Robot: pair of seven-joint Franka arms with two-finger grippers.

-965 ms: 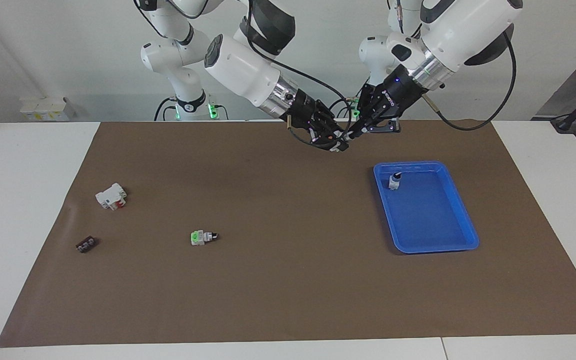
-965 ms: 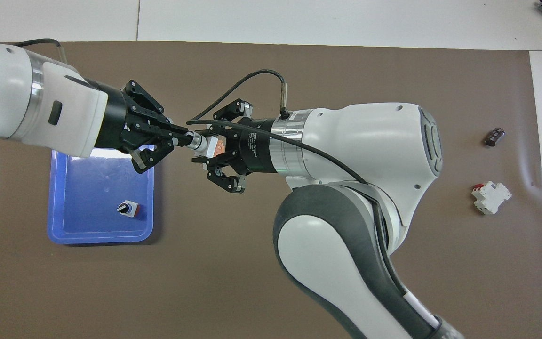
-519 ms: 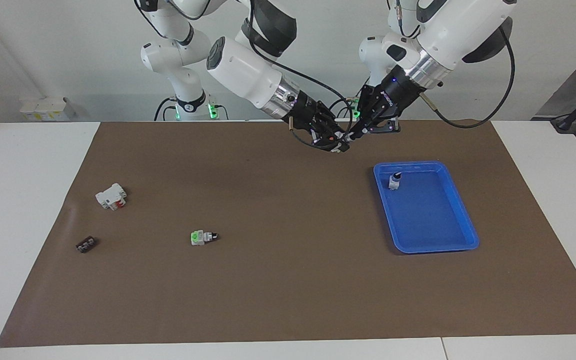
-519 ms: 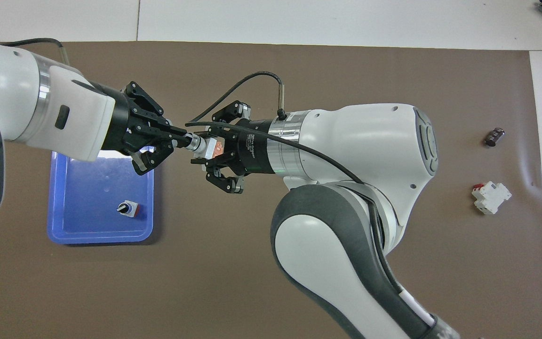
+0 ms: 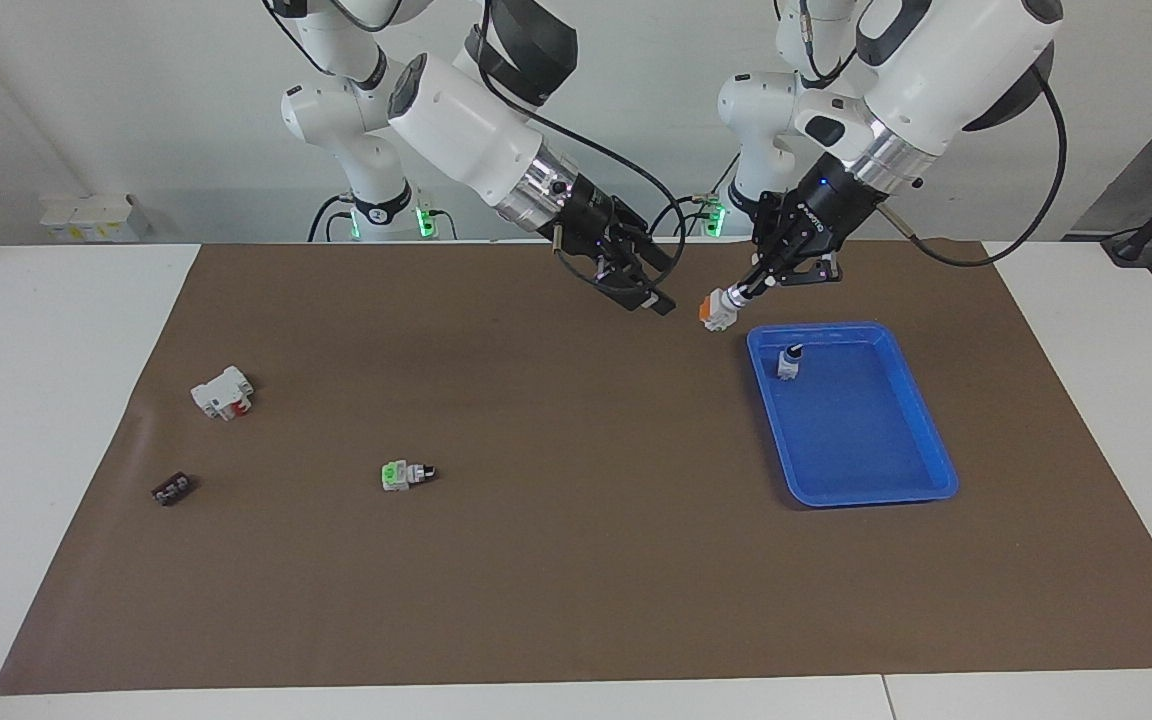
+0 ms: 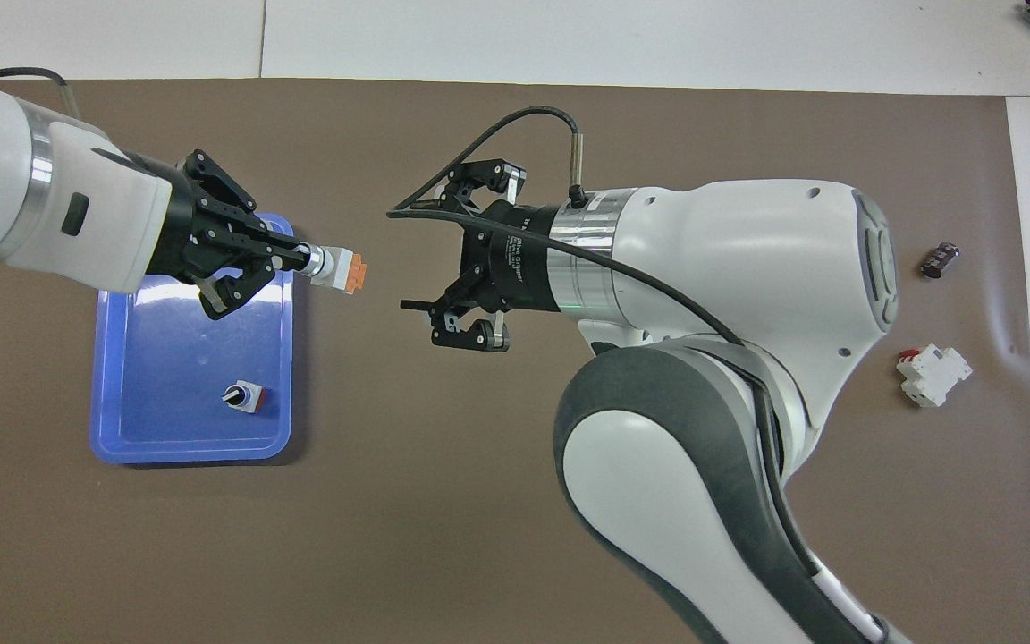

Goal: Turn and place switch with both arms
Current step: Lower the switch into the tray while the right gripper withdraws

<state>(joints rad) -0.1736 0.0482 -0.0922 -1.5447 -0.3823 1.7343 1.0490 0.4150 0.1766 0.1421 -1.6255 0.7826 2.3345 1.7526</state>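
My left gripper (image 5: pixel 744 287) pinches the boxy plastic switch (image 5: pixel 715 309) by its knob, above the glossy blue tray's (image 5: pixel 871 493) rim; my right gripper (image 6: pixel 430 264) is spread empty, bare brown mat (image 5: pixel 576 560) below.

My white table (image 5: pixel 56 420) is sitting under a brown mat (image 5: pixel 576 560), a plain pale wall (image 5: pixel 136 100) standing along my end.

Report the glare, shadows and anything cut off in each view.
Facing view: even lighting, soft shadow beside the blue tray, green base lights glowing by the wall. Overhead view: pale glare patch on the tray floor; both arms cut off by the frame's edges; the switch sharp.
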